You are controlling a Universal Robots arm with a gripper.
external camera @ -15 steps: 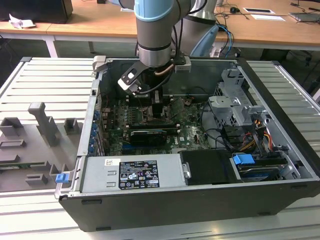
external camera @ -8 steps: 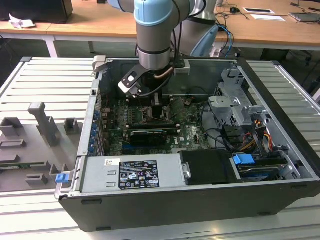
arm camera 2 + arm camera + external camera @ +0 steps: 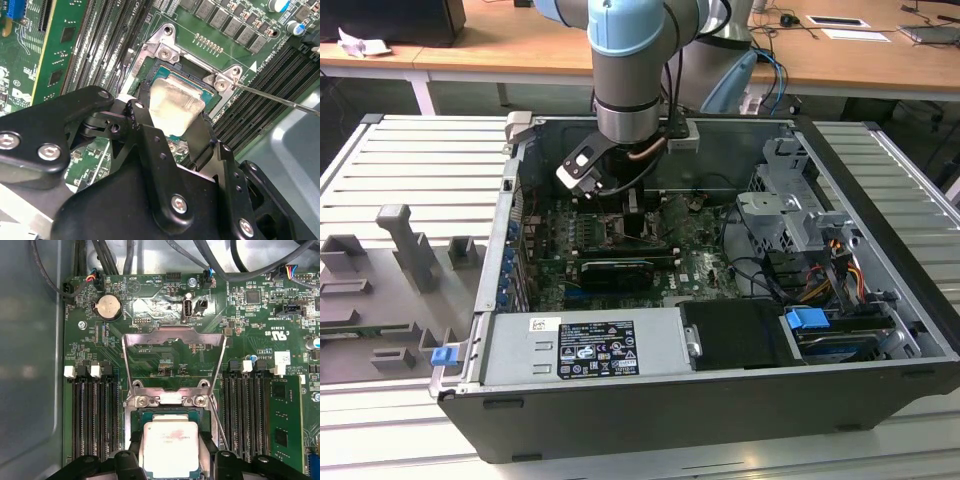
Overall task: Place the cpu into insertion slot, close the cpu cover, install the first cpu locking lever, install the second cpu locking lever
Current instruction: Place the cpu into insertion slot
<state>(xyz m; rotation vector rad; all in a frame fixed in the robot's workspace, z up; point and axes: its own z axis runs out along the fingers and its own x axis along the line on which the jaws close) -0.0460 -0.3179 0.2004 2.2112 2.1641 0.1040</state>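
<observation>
Fingers point(image 3: 142, 125) are seen wide apart on the cpu point(image 3: 175, 107), one gripping each opposite edge, with the pale metal face left bare between them. The cpu point(image 3: 170, 445) is held directly over the insertion slot point(image 3: 165, 71); whether it is already resting in the socket cannot be told. The cpu cover point(image 3: 175, 334) is swung open and stands back from the socket, its window showing green board behind. A thin metal rod point(image 3: 280, 100), taken to be a locking lever, is angled free beside the socket and is not latched. The step in hand is judged to be the first, placement of the chip, with cover and both levers not yet done. Seating is judged to call for the chip to be squared to the socket and laid flat, without sideways drag. In the exterior view the arm point(image 3: 630, 90) is reached down into the open computer case point(image 3: 880, 200). White lettering is printed across the board point(image 3: 280, 340), and a sticker point(image 3: 595, 350) is carried on the grey box at the case's near edge; none is transcribed.
</observation>
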